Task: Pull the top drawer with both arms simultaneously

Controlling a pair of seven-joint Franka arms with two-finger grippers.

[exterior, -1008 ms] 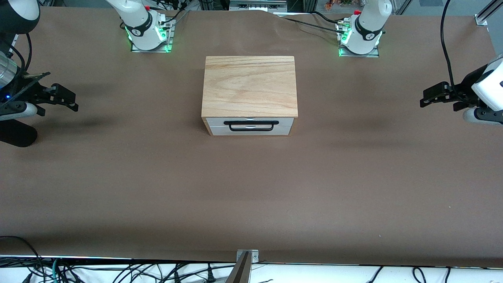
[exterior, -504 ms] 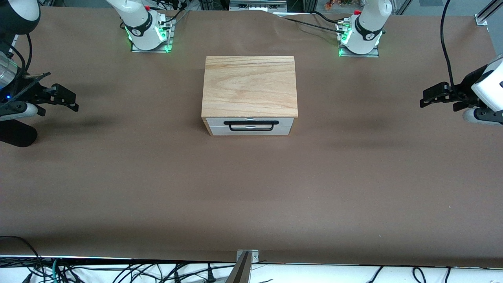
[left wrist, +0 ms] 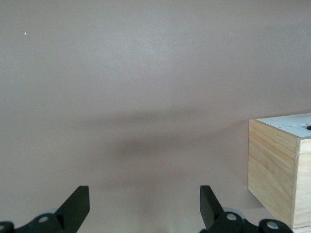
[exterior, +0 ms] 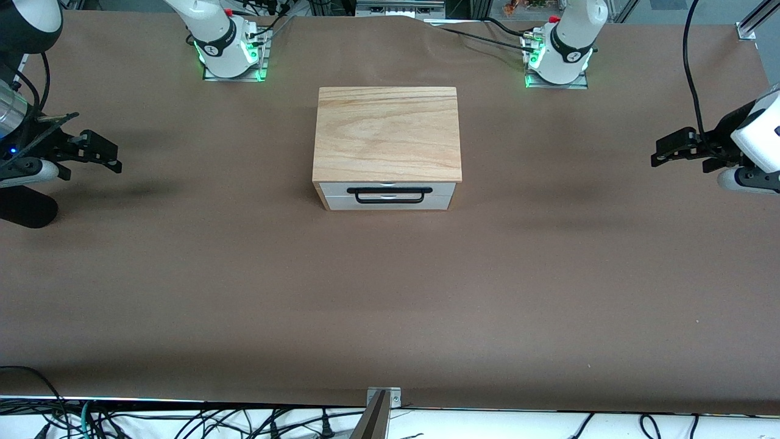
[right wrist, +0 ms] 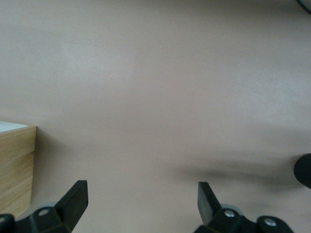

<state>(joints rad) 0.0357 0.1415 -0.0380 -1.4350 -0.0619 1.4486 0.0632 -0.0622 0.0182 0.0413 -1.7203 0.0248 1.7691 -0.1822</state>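
Observation:
A light-wood cabinet (exterior: 387,131) stands in the middle of the brown table. Its top drawer (exterior: 388,188) is shut, its white front flush with the cabinet, and a wide black wire handle (exterior: 389,196) hangs across it. My left gripper (exterior: 658,153) is open and empty, above the table at the left arm's end, well apart from the cabinet. My right gripper (exterior: 116,157) is open and empty at the right arm's end, equally far off. The left wrist view shows its open gripper (left wrist: 143,199) and a cabinet corner (left wrist: 274,170). The right wrist view shows its open gripper (right wrist: 141,194) and a cabinet corner (right wrist: 17,160).
The two arm bases (exterior: 228,46) (exterior: 557,52) stand at the table's edge farthest from the front camera, with green lights on. Cables (exterior: 183,421) and a metal bracket (exterior: 384,396) lie along the nearest edge. Bare brown table (exterior: 390,292) surrounds the cabinet.

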